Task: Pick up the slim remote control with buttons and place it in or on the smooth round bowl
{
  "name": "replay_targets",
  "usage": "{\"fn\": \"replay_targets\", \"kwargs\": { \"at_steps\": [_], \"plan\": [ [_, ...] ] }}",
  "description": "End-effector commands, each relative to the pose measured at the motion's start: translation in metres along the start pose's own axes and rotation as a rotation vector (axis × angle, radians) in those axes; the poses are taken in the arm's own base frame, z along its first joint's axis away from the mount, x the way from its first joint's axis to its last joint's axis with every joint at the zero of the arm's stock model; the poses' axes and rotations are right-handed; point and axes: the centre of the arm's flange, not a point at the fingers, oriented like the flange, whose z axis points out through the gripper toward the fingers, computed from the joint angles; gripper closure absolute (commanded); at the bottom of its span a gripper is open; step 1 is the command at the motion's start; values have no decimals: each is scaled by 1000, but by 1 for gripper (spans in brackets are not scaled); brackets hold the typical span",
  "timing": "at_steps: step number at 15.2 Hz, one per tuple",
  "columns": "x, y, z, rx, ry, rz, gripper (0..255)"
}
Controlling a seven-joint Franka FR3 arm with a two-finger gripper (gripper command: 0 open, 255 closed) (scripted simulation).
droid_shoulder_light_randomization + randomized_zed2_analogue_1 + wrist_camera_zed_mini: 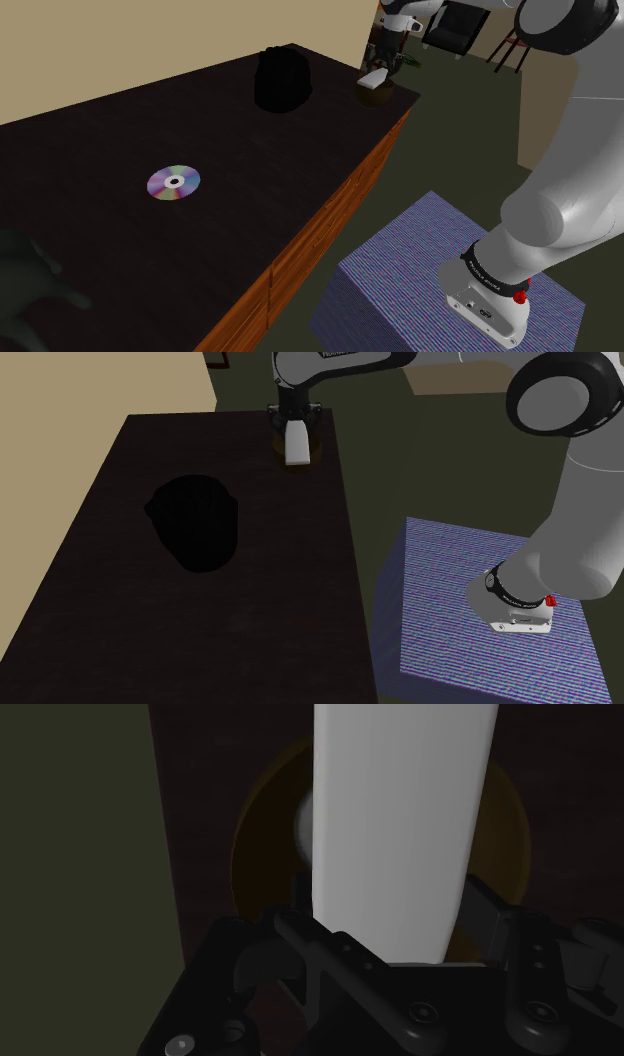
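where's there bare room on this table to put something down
The widest bare stretch of the table lies between the disc and the black lump. It is also bare from the disc out to the wood-fronted edge. The far corner is crowded: the gripper holds the white remote over the brown bowl.

On the table [90, 150], 1 disc [174, 182] lay near the middle, 1 bag-shaped object [281, 80] sat behind it, and the bowl [376, 98] stood at the far corner under the remote [374, 78], while the stand [400, 270] sat beside the table.
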Motion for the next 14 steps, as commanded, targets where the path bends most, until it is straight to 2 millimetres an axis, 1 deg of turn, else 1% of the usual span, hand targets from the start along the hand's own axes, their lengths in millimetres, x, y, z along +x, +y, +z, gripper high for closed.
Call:
{"fn": "replay_targets", "kwargs": {
  "at_steps": [1, 3, 4, 9, 12, 13, 14],
  "plan": [
    [0, 0, 1, -2, -1, 0, 255],
    [0, 0, 1, -2, -1, 0, 255],
    [0, 0, 1, -2, -1, 0, 0],
    [0, 0, 1, -2, -1, 0, 0],
    [0, 0, -38, -2, -1, 0, 0],
    [0, 0, -49, -2, -1, 0, 0],
    [0, 0, -49, -2, -1, 0, 0]
  ]
}}
